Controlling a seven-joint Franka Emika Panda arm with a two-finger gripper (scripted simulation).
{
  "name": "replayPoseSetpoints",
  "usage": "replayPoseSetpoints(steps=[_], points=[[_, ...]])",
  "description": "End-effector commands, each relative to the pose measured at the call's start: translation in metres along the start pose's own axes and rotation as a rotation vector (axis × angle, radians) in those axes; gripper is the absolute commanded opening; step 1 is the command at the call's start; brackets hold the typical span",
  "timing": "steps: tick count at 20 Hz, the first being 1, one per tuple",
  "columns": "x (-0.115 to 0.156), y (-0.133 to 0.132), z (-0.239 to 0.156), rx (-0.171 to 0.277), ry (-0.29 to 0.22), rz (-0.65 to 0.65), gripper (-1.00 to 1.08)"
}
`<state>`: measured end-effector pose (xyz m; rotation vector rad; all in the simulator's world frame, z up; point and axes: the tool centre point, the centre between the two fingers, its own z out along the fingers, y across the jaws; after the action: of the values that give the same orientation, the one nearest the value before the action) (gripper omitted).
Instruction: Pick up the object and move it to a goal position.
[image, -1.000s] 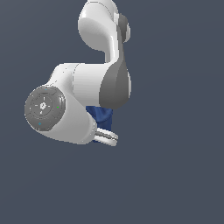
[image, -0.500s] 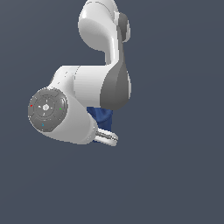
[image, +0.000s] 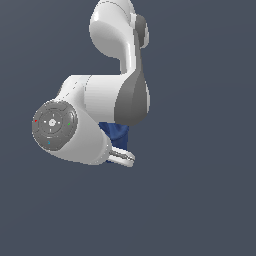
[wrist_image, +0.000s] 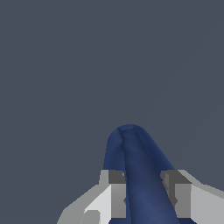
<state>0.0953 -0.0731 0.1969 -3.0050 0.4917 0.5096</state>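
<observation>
And here's the pincer (wrist_image: 143, 192), pinching the cup (wrist_image: 139, 175) between its two fingers (wrist_image: 114, 192)! On the wrist view the grey pads sit flush against the dark blue body on both sides, no gap showing. The cup runs out past the fingertips and ends in a rounded blue edge, with a lighter ridge down its length. Whether that far end is the rim or the base, I can't tell from here, and the handle can't be made out.

Over to the exterior view: the cup (image: 116, 133) shows only as a patch of dark blue tucked under the arm (image: 100, 100), most of it hidden behind the white wrist housing. Just below that patch a white bracket-like part (image: 121, 157) pokes out towards the exterior view's right. That part is one of the fingers.

Moving outward, the big round grey joint cap (image: 54, 123) faces the camera on the exterior view's left, dotted with small red, green and blue marks. The white links fold upward from there, past a grey elbow (image: 132, 97), to the top of the frame.

Behind everything is flat, slate-grey background in both views.
</observation>
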Motion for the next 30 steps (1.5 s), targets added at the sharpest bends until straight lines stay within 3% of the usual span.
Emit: replayPoseSetpoints(steps=[1, 8, 14, 30], points=[[0.0, -0.001, 0.0, 0.001, 0.003, 0.003, -1.0], [-0.002, -0.005, -0.004, 0.011, 0.032, 0.032, -1.0], [-0.004, -0.014, -0.012, 0.03, 0.087, 0.086, -1.0], [-0.015, -0.06, -0.054, 0.127, 0.367, 0.359, -1.0]])
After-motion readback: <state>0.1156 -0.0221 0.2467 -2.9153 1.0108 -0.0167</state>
